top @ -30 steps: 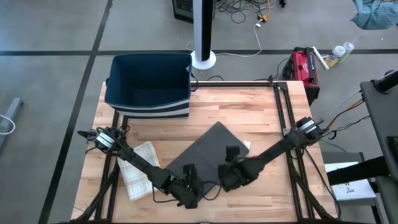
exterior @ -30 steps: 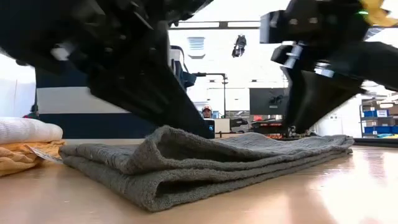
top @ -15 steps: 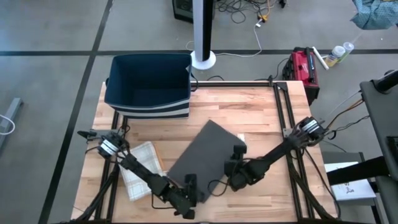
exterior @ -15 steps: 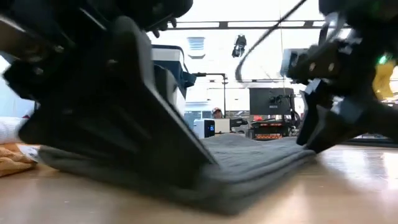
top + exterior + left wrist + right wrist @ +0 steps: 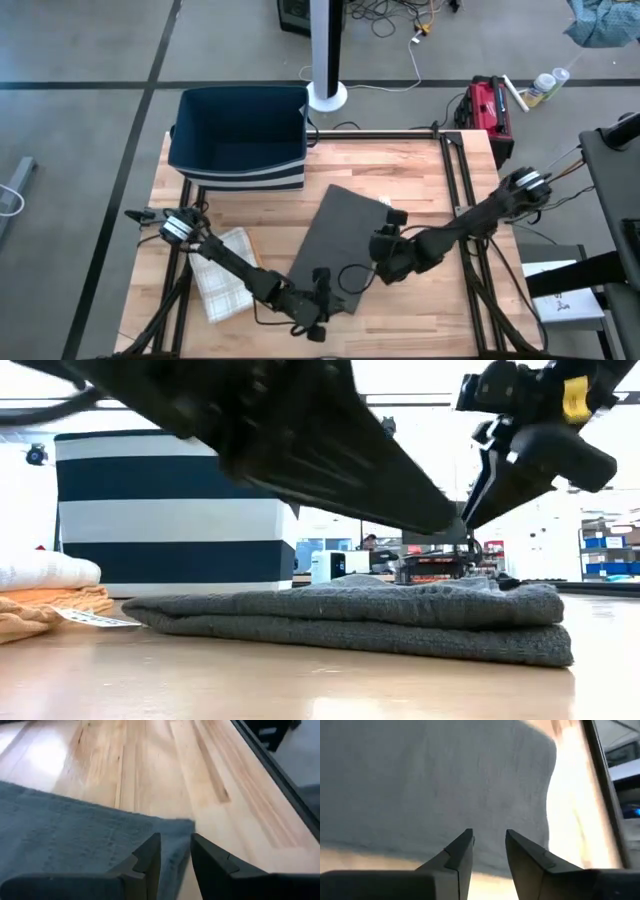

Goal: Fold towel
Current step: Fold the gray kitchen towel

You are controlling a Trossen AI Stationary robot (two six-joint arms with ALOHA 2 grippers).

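A grey folded towel (image 5: 338,245) lies flat on the wooden table (image 5: 420,170), its layered edge facing the low view (image 5: 380,630). My left gripper (image 5: 322,292) hangs open by a narrow gap just over the towel's near corner (image 5: 184,824). My right gripper (image 5: 385,250) is open by a narrow gap above the towel's right edge (image 5: 547,795), and it stands clear of the towel in the low view (image 5: 500,480).
A blue-and-white striped bin (image 5: 240,135) stands at the far left of the table. A stack of folded white and orange towels (image 5: 225,272) lies to the left of the grey towel. Bare wood shows to the right of the towel.
The grey towel has been turned about on the table: its near-left end swung toward the right edge, and it now lies flatter and more squarely. My left gripper went right along the near edge. My right gripper drew back toward the right edge and rose.
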